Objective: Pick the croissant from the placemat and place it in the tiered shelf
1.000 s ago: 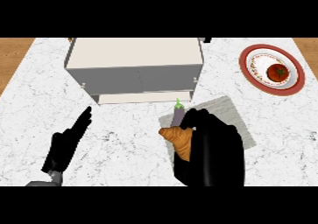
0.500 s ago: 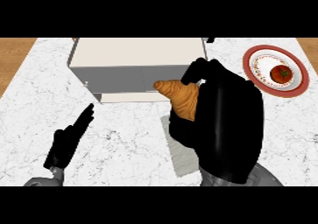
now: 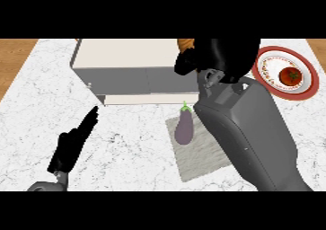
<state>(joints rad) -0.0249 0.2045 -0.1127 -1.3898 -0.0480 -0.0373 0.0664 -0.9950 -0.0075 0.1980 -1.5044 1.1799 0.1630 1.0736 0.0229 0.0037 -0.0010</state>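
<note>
My right hand (image 3: 215, 56) is raised over the right end of the tiered shelf (image 3: 129, 56), curled round the golden croissant (image 3: 185, 43); only a small part of the croissant shows at the hand's upper left. The grey forearm runs down across the grey placemat (image 3: 200, 155) and covers its right side. A purple eggplant (image 3: 183, 125) lies on the placemat's upper left part. My left hand (image 3: 72, 146) rests open on the counter at the lower left, fingers straight and pointing up-right.
A red-rimmed plate (image 3: 310, 74) with a tomato (image 3: 290, 75) stands at the right, close beside my right hand. The shelf's lower tier (image 3: 142, 99) is open under the grey front. Wooden floor shows past the counter's left and right edges.
My right hand has carried the croissant up off the placemat and farther back, now above the shelf's right end. The eggplant is uncovered. The left hand has barely moved.
</note>
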